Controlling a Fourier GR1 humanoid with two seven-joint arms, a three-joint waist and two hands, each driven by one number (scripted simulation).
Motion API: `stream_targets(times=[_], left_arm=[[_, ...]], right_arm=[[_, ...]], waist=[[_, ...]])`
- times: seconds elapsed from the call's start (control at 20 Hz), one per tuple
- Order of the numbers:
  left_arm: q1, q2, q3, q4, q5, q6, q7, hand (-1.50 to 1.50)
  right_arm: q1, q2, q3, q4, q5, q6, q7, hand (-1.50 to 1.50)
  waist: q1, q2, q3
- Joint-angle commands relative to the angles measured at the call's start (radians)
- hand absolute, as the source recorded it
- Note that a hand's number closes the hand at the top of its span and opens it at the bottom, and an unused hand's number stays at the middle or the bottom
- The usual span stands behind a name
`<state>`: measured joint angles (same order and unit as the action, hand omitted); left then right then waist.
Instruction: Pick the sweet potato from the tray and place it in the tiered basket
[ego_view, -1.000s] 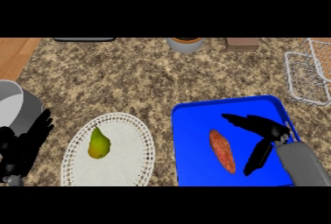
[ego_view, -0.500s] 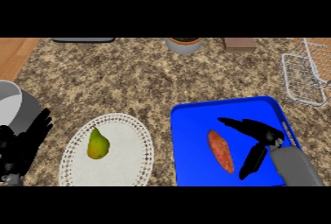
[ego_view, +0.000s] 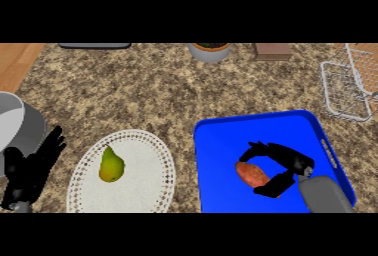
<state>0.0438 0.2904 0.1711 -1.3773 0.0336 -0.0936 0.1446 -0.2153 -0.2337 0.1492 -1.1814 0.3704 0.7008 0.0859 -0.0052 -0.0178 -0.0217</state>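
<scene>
An orange-brown sweet potato (ego_view: 253, 175) lies on the blue tray (ego_view: 221, 135) at the lower right. My right hand (ego_view: 289, 161) is curled round it, fingers over its far end and thumb (ego_view: 272, 187) under its near end. The wire tiered basket (ego_view: 345, 90) stands at the right edge, beyond the tray. At the lower left edge my left hand (ego_view: 29, 170) rests open with fingers up.
A white plate (ego_view: 144, 150) holding a green-yellow pear (ego_view: 111, 165) sits left of the tray. A grey pot (ego_view: 13, 130) is at the left edge. A small pot (ego_view: 210, 51) and a brown box (ego_view: 273, 50) stand along the back.
My right hand has moved left over the tray and its fingers have curled round the sweet potato. The left hand has stayed still.
</scene>
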Motion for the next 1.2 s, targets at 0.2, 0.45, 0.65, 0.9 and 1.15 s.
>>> stream_targets(times=[0.2, 0.45, 0.65, 0.9, 1.15], left_arm=[[0.012, 0.021, 0.021, -0.052, 0.004, -0.016, 0.047, 0.0], [-0.061, -0.007, 0.029, 0.066, -0.028, 0.0, -0.001, 0.0], [0.006, -0.005, 0.025, -0.062, -0.014, -0.012, 0.051, 0.0], [0.006, 0.009, 0.028, 0.002, -0.016, -0.027, 0.012, 0.0], [0.002, 0.027, 0.049, -0.002, -0.003, -0.032, 0.034, 0.0]], right_arm=[[0.009, 0.063, -0.033, 0.008, -0.018, -0.063, -0.064, 1.5], [0.037, 0.062, -0.07, -0.044, -0.003, -0.111, -0.029, 1.5], [0.009, -0.002, -0.183, -0.124, -0.068, -0.093, 0.052, 1.5], [-0.093, 0.073, -0.018, -0.282, 0.354, -0.493, 0.337, 1.5], [-0.193, 0.126, 0.056, -0.436, 0.606, -0.608, 0.64, 1.5]], waist=[[0.009, 0.018, 0.022], [0.003, 0.018, 0.022], [0.005, 0.016, 0.022], [0.003, 0.002, 0.013], [-0.006, -0.005, 0.015]])
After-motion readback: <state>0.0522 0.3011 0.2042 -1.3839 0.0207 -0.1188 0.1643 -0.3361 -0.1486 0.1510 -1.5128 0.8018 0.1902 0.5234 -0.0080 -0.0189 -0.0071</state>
